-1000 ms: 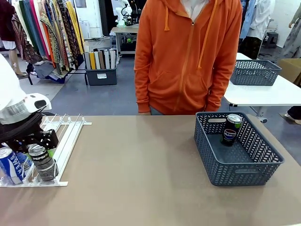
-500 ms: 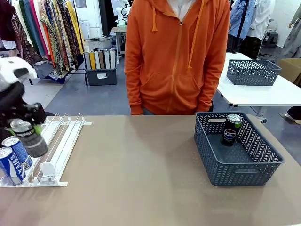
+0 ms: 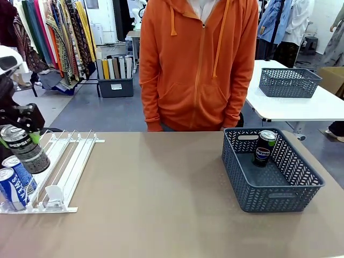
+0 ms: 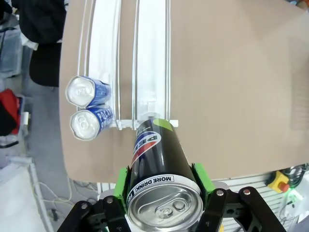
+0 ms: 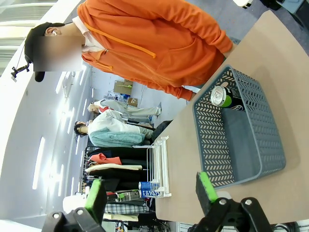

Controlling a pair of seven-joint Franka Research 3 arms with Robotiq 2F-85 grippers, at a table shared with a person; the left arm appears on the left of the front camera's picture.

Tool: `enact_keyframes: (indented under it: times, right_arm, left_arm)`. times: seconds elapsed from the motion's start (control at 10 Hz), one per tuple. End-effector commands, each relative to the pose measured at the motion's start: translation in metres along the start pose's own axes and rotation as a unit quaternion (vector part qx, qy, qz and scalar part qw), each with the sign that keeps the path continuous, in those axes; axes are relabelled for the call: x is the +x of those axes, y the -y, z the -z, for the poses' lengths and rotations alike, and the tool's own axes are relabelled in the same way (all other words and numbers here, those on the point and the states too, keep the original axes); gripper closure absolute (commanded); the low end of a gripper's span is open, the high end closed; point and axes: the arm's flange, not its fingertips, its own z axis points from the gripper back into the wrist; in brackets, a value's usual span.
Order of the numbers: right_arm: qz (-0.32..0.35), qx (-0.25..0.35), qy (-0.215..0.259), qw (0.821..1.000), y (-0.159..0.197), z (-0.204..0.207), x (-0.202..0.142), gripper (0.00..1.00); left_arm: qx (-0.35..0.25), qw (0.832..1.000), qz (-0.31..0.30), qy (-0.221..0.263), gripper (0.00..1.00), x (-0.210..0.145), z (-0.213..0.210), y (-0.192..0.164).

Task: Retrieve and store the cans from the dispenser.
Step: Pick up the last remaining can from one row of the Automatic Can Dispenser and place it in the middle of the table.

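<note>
Right gripper: released, green pads spread wide, nothing between them, here at the near right.
Left gripper: grasping, and it's a firm hold, green pads pressed on either side of the can.
Held can: black aluminium drink can, silver top, pale print; it's up in the air at the near left, tilted, hanging over the near end of the dispenser.
Blue cans: two blue drink cans with white lettering and silver tops, one behind the other in the leftmost lane, right at the near end.
Dispenser: flat white-and-clear plastic rack of long parallel rails, lying on the brown table at the left.
Basket: dark grey-blue lattice plastic tub, over on the right of the table.
Stored can: another dark drink can, upright inside the basket, toward its far end.
Person: orange zip hoodie, standing at the far edge, centre.
</note>
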Motion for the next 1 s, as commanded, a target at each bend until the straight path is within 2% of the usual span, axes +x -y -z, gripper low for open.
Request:
enact_keyframes:
  times: [0.0,0.2,0.3,0.4,0.6,0.8,0.9]
  right_arm:
    - [-0.009,0.016,0.006,1.0,-0.001,0.001,0.001,0.0]
    - [-0.009,0.016,0.006,1.0,-0.001,0.001,0.001,0.0]
    - [-0.009,0.016,0.006,1.0,-0.001,0.001,0.001,0.0]
    - [-0.009,0.016,0.006,1.0,-0.001,0.001,0.001,0.0]
    - [-0.009,0.016,0.006,1.0,-0.001,0.001,0.001,0.0]
    - [-0.009,0.016,0.006,1.0,-0.001,0.001,0.001,0.0]
    - [-0.009,0.016,0.006,1.0,-0.001,0.001,0.001,0.0]
  left_arm:
    - [0.006,1.0,0.01,0.009,1.0,0.004,0.001,0.0]
    - [0.002,1.0,0.001,-0.005,1.0,0.001,0.006,0.0]
    - [0.005,1.0,0.028,0.006,1.0,0.007,0.012,0.013]
    - [0.026,0.996,0.085,0.017,1.0,0.017,0.019,0.06]
    - [-0.025,0.979,0.197,0.035,1.0,0.035,0.045,0.159]
    - [-0.054,0.96,0.275,-0.004,1.0,0.037,0.099,0.243]
    - [-0.063,0.954,0.294,-0.021,1.0,0.035,0.124,0.275]
